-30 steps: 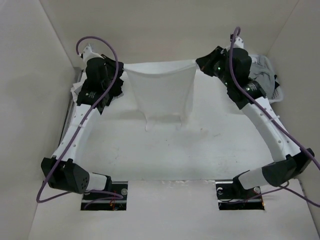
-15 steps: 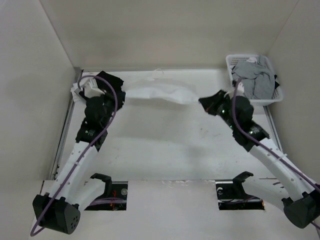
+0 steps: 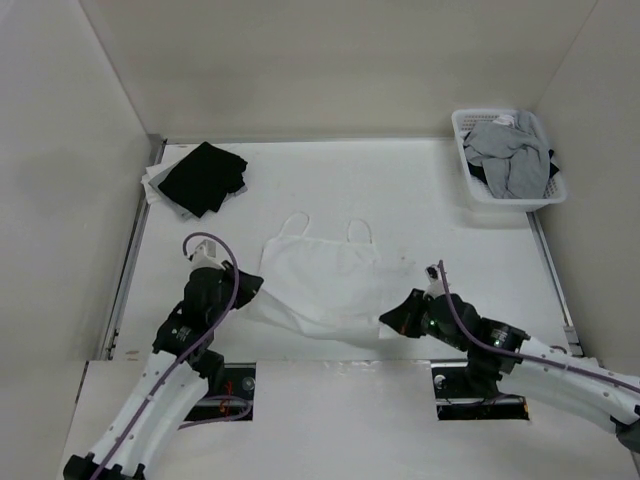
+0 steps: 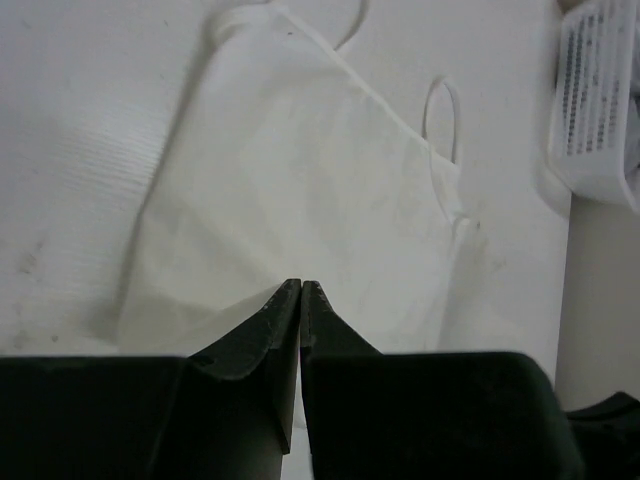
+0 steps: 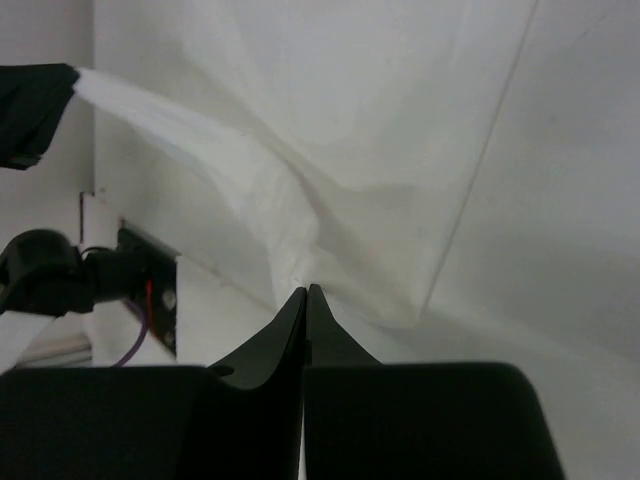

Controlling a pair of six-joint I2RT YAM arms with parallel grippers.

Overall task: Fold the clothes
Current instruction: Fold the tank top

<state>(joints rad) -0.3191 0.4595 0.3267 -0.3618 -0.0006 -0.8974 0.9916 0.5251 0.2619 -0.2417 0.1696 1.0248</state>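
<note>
the white clothes [image 3: 322, 280] lie spread on the worktop [image 3: 450, 250], with the left tool [image 3: 252, 293] and right tool [image 3: 388, 322] each clamped on a near corner.

Both arms low, left fingers [image 4: 270, 330] and right fingers [image 5: 285, 335] pinched together

The thin white garment [image 3: 325, 280] lies spread flat at the near middle of the table [image 3: 450, 230], its two loop straps pointing away and its near hem corners drawn outward.
</note>
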